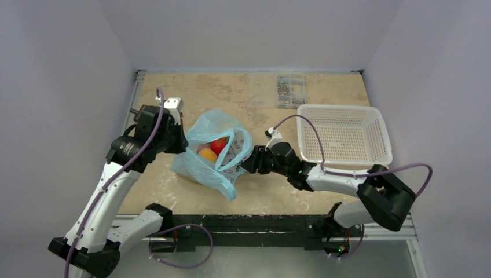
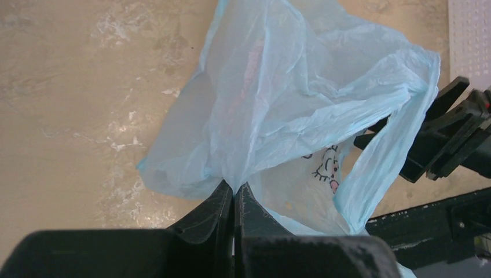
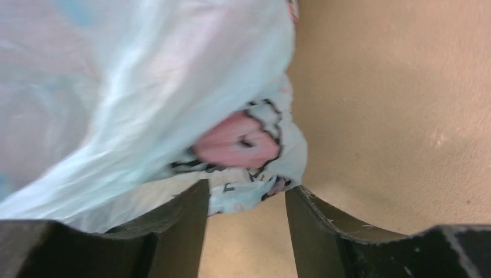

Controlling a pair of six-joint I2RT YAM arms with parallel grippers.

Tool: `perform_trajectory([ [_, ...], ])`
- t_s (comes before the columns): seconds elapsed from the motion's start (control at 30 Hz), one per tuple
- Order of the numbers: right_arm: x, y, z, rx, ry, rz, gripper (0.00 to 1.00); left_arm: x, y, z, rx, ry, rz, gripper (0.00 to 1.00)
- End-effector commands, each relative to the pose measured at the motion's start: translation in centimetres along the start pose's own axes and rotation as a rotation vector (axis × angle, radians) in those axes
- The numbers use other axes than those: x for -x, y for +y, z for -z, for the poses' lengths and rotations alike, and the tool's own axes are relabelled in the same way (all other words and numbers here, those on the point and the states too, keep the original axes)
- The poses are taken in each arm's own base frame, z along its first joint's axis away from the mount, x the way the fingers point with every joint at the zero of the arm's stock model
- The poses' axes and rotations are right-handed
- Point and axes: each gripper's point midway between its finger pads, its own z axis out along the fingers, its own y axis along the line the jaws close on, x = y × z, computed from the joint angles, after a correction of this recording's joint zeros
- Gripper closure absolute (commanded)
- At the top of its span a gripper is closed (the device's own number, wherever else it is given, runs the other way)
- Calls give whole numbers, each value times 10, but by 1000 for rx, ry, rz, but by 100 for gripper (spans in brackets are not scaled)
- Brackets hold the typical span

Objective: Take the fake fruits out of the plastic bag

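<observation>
You're holding the bag [image 1: 204,169] by one edge — fruits [image 1: 217,145] inside.
Your left gripper [image 2: 234,190] is clenching the film; your right gripper [image 3: 246,194] is gaping at the opposite rim — the fruits are lying just to its left.

A beige, marbled stone-look counter [image 1: 260,200] stands boxed in by plain pale lilac-grey walls [image 1: 249,29] at the back and on both sides. A silver metal rail [image 1: 134,87] edges its left side, a black bar [image 1: 249,223] its near edge. The light is soft and even, the shadows faint.
</observation>
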Motion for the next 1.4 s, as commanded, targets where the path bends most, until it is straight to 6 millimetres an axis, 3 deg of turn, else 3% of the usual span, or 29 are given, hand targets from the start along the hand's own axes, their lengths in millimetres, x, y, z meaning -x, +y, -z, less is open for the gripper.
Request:
perform_trajectory([
  [0.0,32,30,26,35,-54,171,42,-7,-19,0,-118,12,12,100],
  [0.13,48,54,55,73,-98,268,23,-11,-26,-3,-160,17,29,100],
  [0.23,42,82,65,166,-107,325,22,-12,-33,-5,-204,6,45,100],
  [0.33,28,106,60,253,-90,360,23,-15,-37,-7,-224,18,57,100],
  [0.57,-39,172,18,409,14,494,44,-26,-37,-14,-226,51,75,100],
  [0.67,-71,199,-7,471,58,553,60,-33,-35,-20,-216,76,74,100],
  [0.77,-107,216,-23,508,125,625,69,-44,-29,-26,-192,120,56,100],
  [0.83,-121,218,-24,508,143,665,74,-51,-23,-28,-172,136,29,100],
  [0.9,-121,216,-19,510,142,636,76,-55,-21,-31,-174,140,8,100],
  [1.07,-84,180,-18,347,50,598,77,-58,-31,-34,-255,118,-44,100],
  [1.2,-56,155,-15,215,-3,584,68,-58,-29,-35,-259,93,-86,100],
  [1.37,-32,140,-5,151,-75,575,62,-52,-22,-34,-226,53,-118,100],
])
